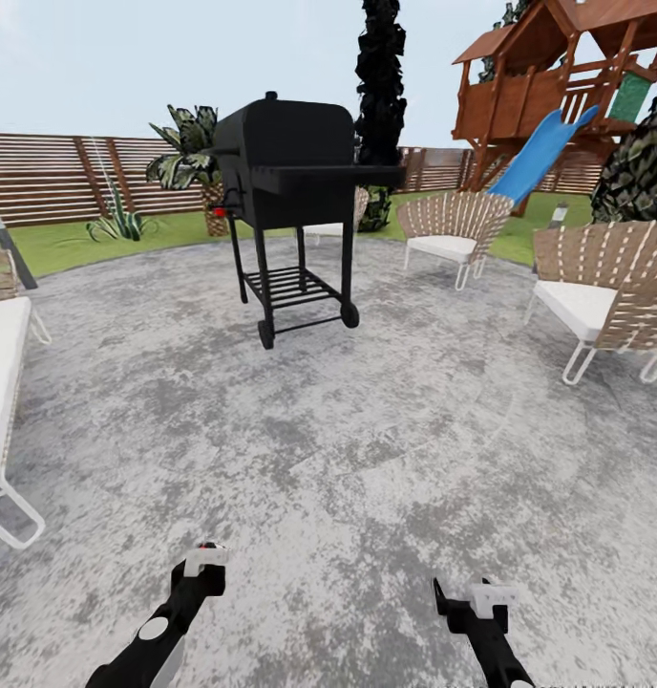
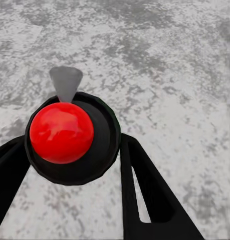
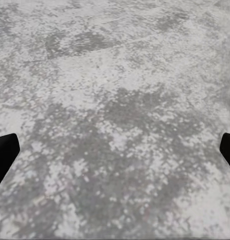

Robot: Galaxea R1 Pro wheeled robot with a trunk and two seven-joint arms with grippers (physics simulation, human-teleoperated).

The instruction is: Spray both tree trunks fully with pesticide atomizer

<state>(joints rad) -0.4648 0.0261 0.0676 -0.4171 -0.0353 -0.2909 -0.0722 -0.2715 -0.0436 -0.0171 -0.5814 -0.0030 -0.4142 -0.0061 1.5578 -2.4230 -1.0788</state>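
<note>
Between our left gripper (image 2: 69,165) fingers we hold the pesticide atomizer (image 2: 69,132), right gripper (image 3: 115,150) wide open w/ nothing; loose pinch could drop it.

- Rough, speckled grey gravel-like floor (image 1: 386,449), matt.
- Glossy red cap, smooth dark body on pesticide atomizer (image 2: 62,132).
- Matt black metal-looking grill (image 1: 286,182).
- Woven wicker chairs (image 1: 610,287); slatted wooden fence (image 1: 52,177).

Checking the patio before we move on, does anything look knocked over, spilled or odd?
Nothing stands out. The grill and the chairs stand upright on the paving, with no spill visible. The left tool holds the atomizer; the right tool is open and holds nothing.
</note>
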